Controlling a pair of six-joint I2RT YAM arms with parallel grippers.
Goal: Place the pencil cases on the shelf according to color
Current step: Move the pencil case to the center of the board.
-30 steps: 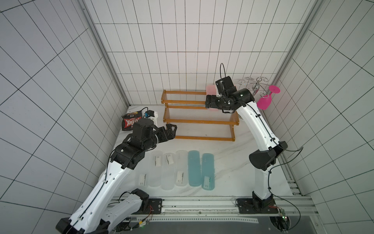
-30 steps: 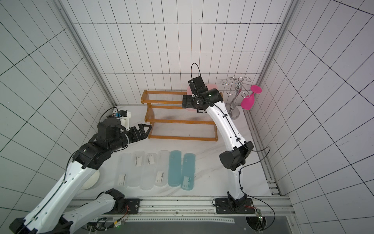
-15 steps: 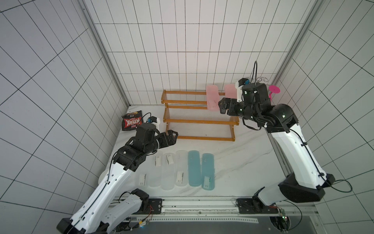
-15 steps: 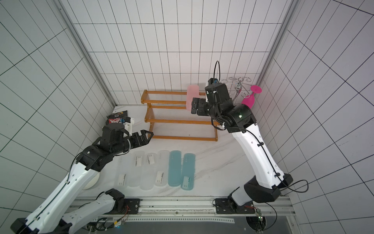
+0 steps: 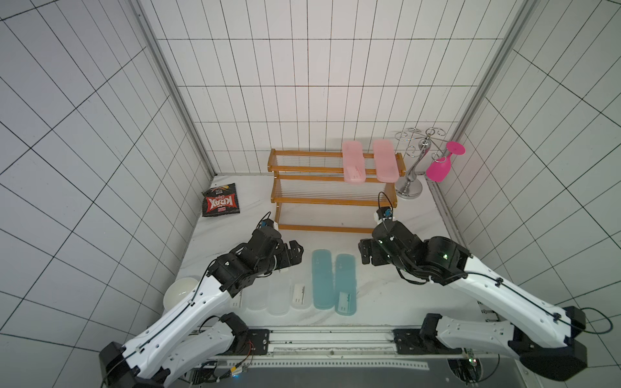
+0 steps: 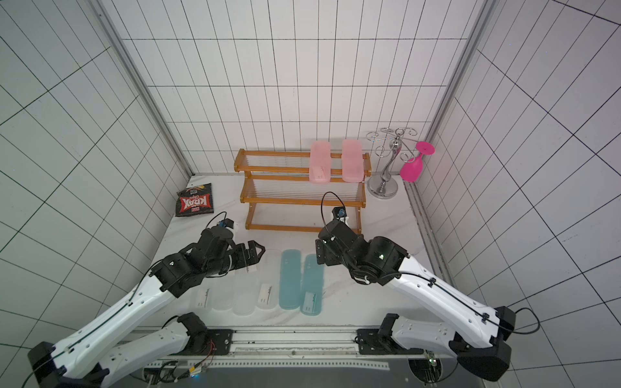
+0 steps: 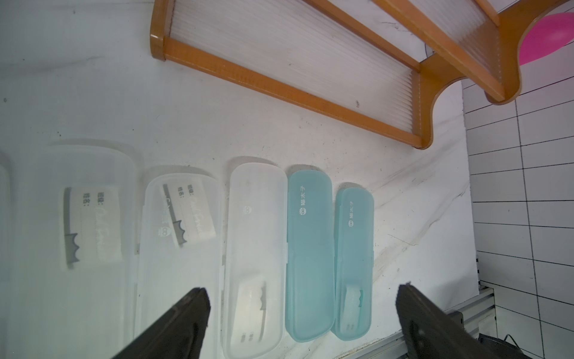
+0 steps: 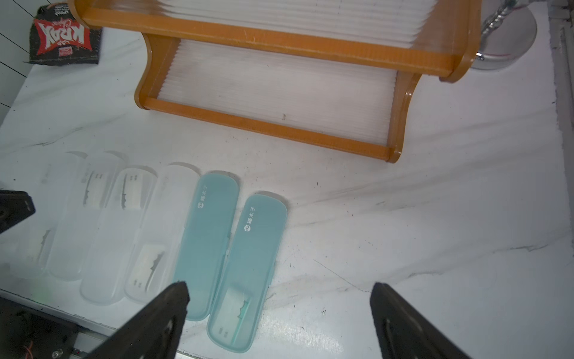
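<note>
Teal pencil cases [image 5: 323, 282] lie between the left claw [image 5: 297, 257] and right claw [image 5: 363, 255], both released and empty.

Two pink pencil cases [image 5: 353, 167] rest on the top tier of the shelf [image 5: 331, 201] in a top view.
We see teal cases [image 5: 323, 284] on the table [image 5: 403, 302] between our left gripper [image 5: 295, 256] and right gripper [image 5: 365, 258], both spread wide; clear cases [image 5: 278, 300] lie just beside.
</note>
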